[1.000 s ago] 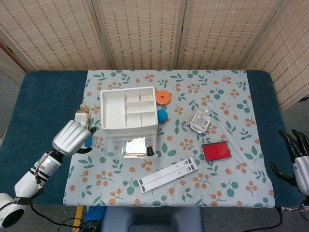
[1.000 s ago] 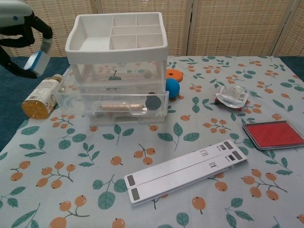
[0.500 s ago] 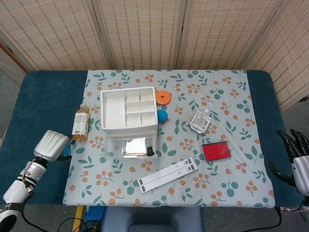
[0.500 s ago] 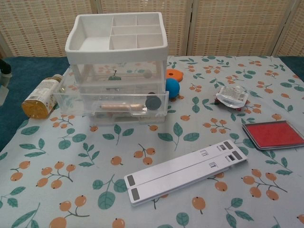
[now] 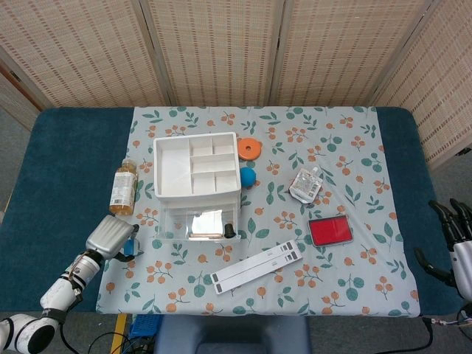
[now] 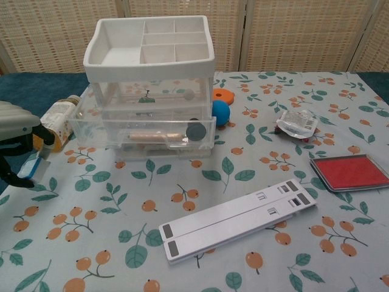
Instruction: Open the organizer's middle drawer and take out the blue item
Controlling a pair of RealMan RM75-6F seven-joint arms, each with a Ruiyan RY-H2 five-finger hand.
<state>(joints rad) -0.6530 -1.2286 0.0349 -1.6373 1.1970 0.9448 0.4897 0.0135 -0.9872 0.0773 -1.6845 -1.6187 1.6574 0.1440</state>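
The white organizer [image 5: 195, 166] [image 6: 149, 48] stands on the floral cloth, with a clear drawer [image 5: 198, 221] [image 6: 143, 131] pulled out toward me; a wooden stick and a dark round piece lie in it. My left hand [image 5: 109, 236] [image 6: 15, 131] hovers low at the cloth's front-left, left of the drawer. It pinches a small blue and white item [image 5: 132, 244] [image 6: 33, 165]. My right hand [image 5: 456, 240] hangs off the table's right edge, fingers apart and holding nothing; the chest view does not show it.
An amber bottle [image 5: 123, 186] [image 6: 53, 121] lies left of the organizer. A blue ball [image 6: 220, 112] and an orange disc [image 6: 222, 94] sit at its right. Further right are a plastic packet [image 6: 296, 123] and a red pad [image 6: 348, 171]. A white folded stand [image 6: 237, 219] lies in front.
My left hand swung out to the left, then came back in and lower beside the bottle, still holding the blue item. The right hand barely moved.
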